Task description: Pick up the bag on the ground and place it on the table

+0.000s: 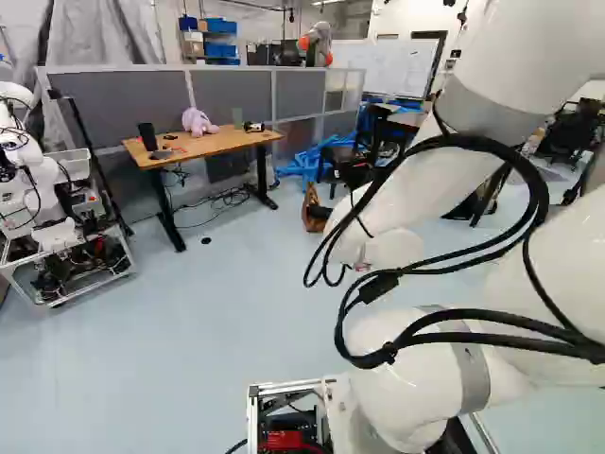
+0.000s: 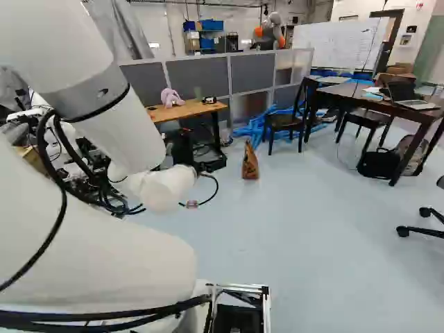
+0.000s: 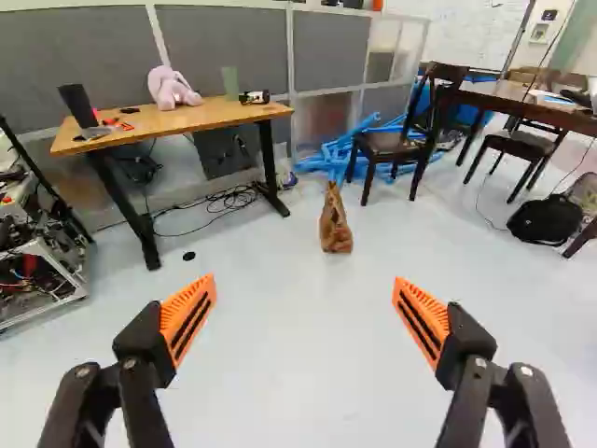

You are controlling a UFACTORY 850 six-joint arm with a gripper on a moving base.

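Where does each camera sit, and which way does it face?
Wrist view: on the wrist, looking along the open gripper, both fingers showing, toward the bag.
Left base view: on the base, behind the arm, to its left, looking ahead, slightly down, toward the desk; arm at right.
Right base view: on the base, behind the arm, to its right, looking ahead toward the dark table; arm and gripper at left.
All three share bag and desk.

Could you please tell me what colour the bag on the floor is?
The bag is brown, seen best in the wrist view.
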